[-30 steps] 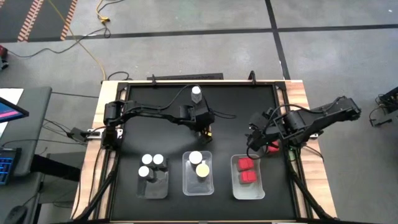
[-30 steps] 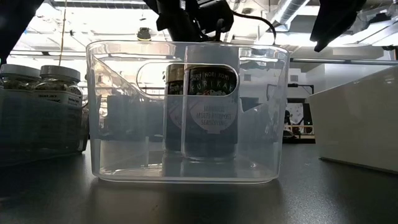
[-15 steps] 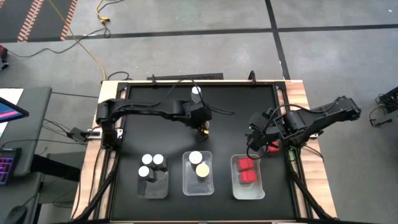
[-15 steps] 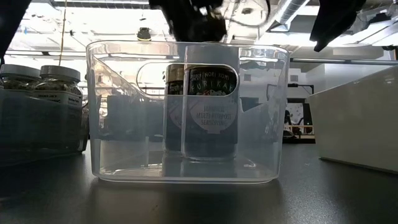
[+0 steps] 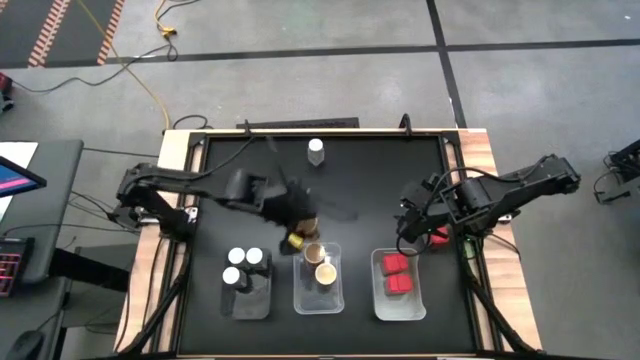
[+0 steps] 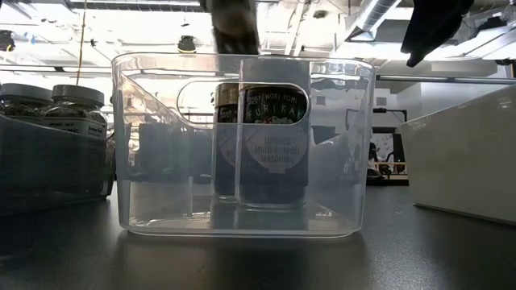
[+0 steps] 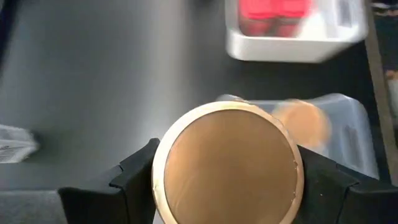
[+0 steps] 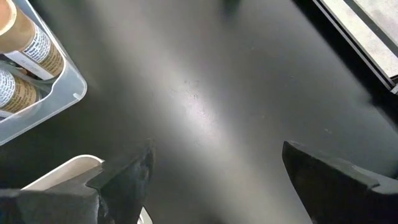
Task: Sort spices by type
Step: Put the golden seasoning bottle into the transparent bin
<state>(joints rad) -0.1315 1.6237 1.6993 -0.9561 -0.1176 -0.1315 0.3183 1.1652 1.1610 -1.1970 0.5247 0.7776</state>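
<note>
Spice jars sorted partly into three clear trays along the near edge of the black table [image 5: 380, 180]. Left gripper [image 5: 291, 232] stretched out over the table just behind the middle tray [image 5: 319, 298], fingers [image 7: 134, 171] clamped on a tan-lidded jar [image 7: 227, 163]. Right gripper [image 5: 412, 222] raised behind the right tray [image 5: 400, 305], jaws wide apart and holding nothing. Counted from above: three white-capped jars [image 5: 243, 264] in the left tray [image 5: 247, 300], two jars [image 5: 319, 262] in the middle tray, two red-capped jars [image 5: 396, 274] in the right tray, one white-capped jar [image 5: 316, 150] alone at the far edge, one red cap [image 5: 437, 237] partly hidden under the right arm.
</note>
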